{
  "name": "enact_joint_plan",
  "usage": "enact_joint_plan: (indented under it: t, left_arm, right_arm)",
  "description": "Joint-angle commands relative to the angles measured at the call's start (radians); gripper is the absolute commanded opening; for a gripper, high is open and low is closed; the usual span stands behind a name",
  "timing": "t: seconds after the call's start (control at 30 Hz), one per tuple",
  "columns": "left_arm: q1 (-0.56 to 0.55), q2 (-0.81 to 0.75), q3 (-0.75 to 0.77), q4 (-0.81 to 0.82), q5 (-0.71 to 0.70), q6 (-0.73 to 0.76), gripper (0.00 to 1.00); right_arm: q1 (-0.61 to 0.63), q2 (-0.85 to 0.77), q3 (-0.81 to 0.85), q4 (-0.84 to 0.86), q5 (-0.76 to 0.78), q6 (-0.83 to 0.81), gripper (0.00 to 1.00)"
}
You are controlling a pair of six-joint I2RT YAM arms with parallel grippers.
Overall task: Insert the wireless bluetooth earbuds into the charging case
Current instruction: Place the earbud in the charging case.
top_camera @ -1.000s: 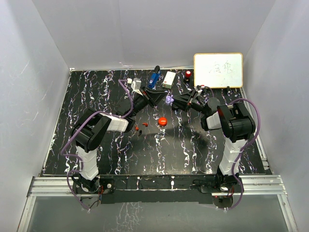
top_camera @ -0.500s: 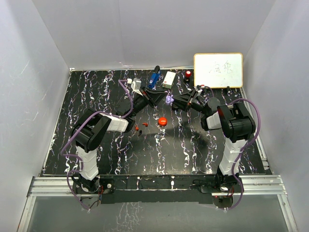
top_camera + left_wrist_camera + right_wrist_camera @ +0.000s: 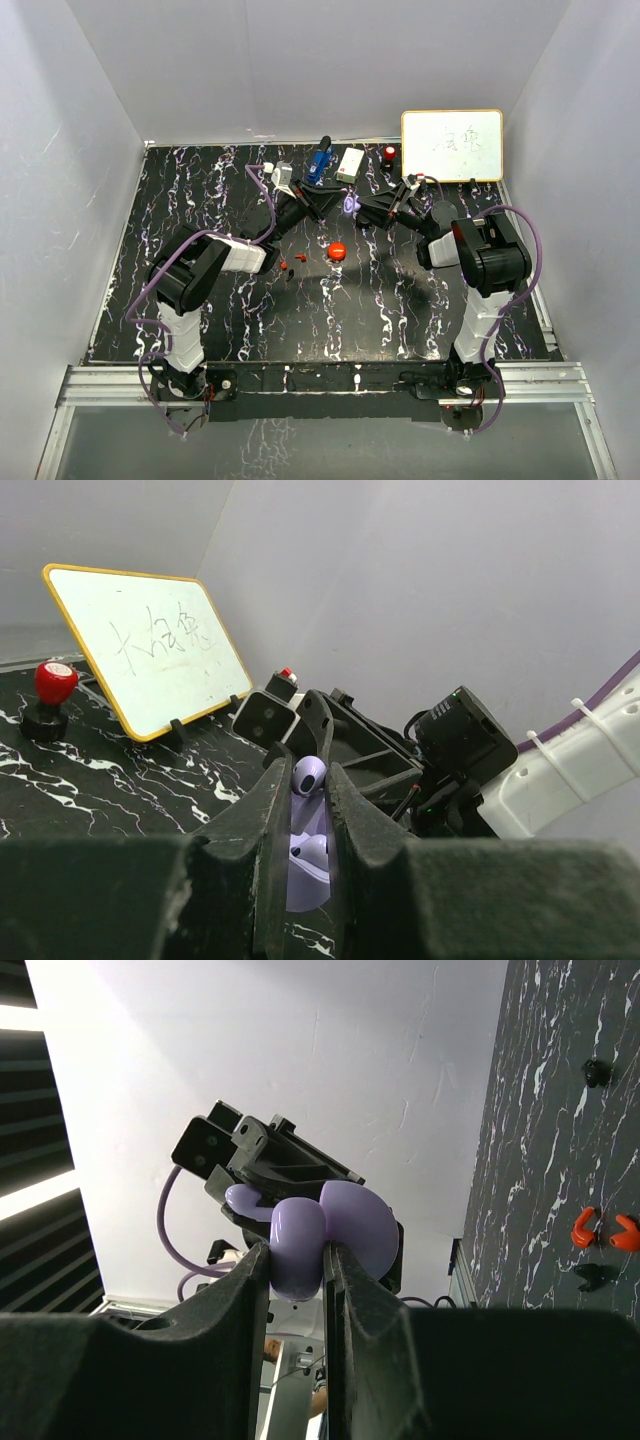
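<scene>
Two arms meet over the far middle of the table (image 3: 200,190), tips almost touching. Left gripper (image 3: 308,767): jaws pinched shut on one lilac earbud (image 3: 308,777), held right at the mouth of the charging case (image 3: 360,1225). A second lilac earbud (image 3: 311,849) sits lower down, apparently in the case (partly hidden by the fingers). Right gripper (image 3: 297,1251): jaws clamped on one rounded lobe of the case, with the larger lobe bulging behind; the case is up off the table. One case counted, same lilac as the buds. Loose on the table nearer the arm bases: two small red pieces (image 3: 583,1227) (image 3: 627,1232) lying just beside each other, two small dark pieces (image 3: 596,1072) (image 3: 592,1277) well apart, and one round red puck (image 3: 337,251). Along the back edge: one whiteboard (image 3: 452,145) leaning upright with handwriting on it, one red-topped knob (image 3: 389,154), one white box (image 3: 350,165), one blue object (image 3: 320,160).
</scene>
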Motion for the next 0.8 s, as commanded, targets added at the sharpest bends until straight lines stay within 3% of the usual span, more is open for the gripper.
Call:
enact_joint_plan:
  t: [0.0, 0.77]
  left_arm:
    - [-0.001, -0.013, 0.039, 0.210, -0.008, 0.016, 0.00]
    - [-0.001, -0.025, 0.037, 0.211, -0.001, 0.011, 0.00]
  right_arm:
    - [0.004, -0.049, 0.017, 0.335, -0.001, -0.002, 0.00]
    - [0.004, -0.046, 0.023, 0.334, 0.000, -0.002, 0.00]
